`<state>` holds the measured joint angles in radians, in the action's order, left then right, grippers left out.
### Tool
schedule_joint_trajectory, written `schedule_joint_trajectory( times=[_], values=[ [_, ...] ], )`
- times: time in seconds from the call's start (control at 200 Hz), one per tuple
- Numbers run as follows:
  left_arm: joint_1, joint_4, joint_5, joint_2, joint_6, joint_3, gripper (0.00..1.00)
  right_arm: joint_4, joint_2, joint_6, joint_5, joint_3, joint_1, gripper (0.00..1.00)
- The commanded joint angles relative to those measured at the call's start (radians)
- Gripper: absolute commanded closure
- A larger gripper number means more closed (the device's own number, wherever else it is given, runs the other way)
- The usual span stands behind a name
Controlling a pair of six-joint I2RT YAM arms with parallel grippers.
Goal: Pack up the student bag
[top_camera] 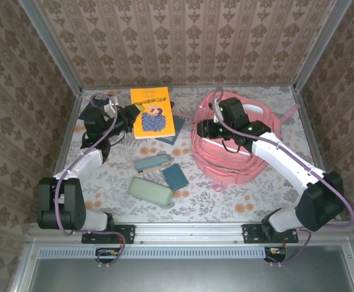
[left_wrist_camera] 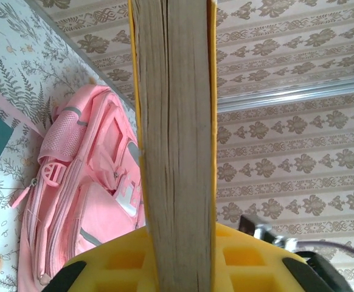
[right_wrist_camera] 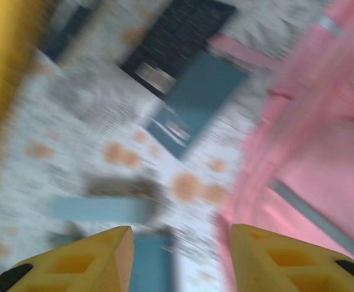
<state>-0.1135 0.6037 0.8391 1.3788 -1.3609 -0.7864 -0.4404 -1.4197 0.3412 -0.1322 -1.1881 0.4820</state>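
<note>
Top view, left hand point(top_camera: 134, 117): closed on the left edge of the orange book point(top_camera: 152, 112), far left of the table point(top_camera: 213, 194).
Top view, right hand point(top_camera: 196, 129): above the left edge of the student bag point(top_camera: 225, 165), right of centre.
Left wrist view: page edges clamped between yellow fingers point(left_wrist_camera: 256, 261); pink bag lying behind, left.
Right wrist view: blurred; hand parted, holding nothing; bag at right.
</note>
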Motion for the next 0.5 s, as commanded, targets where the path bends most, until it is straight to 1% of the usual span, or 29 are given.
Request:
schedule_joint_trajectory(
  times=[0.0, 0.07, 0.15, 0.23, 0.395, 0.495],
  values=[
    [-0.011, 0.036, 0.025, -0.035, 0.03, -0.012, 1.0, -0.197, -0.009, -0.296, 0.24, 0.073, 0.011, 0.54],
    [-0.014, 0.036, 0.03, -0.031, 0.034, -0.011, 1.0, -0.198, 0.0, -0.379, 0.301, 0.108, 0.03, 0.53],
    [-0.017, 0.036, 0.033, -0.027, 0.039, -0.011, 1.0, -0.199, 0.003, -0.464, 0.329, 0.138, 0.045, 0.5],
    [-0.017, 0.039, 0.038, -0.021, 0.04, -0.01, 1.0, -0.209, -0.007, -0.528, 0.36, 0.156, 0.053, 0.49],
    [-0.017, 0.053, 0.049, -0.011, 0.039, -0.008, 1.0, -0.185, -0.034, -0.61, 0.35, 0.201, 0.064, 0.46],
    [-0.017, 0.064, 0.054, -0.005, 0.036, -0.005, 1.0, -0.166, -0.078, -0.634, 0.428, 0.208, 0.081, 0.46]
  ],
)
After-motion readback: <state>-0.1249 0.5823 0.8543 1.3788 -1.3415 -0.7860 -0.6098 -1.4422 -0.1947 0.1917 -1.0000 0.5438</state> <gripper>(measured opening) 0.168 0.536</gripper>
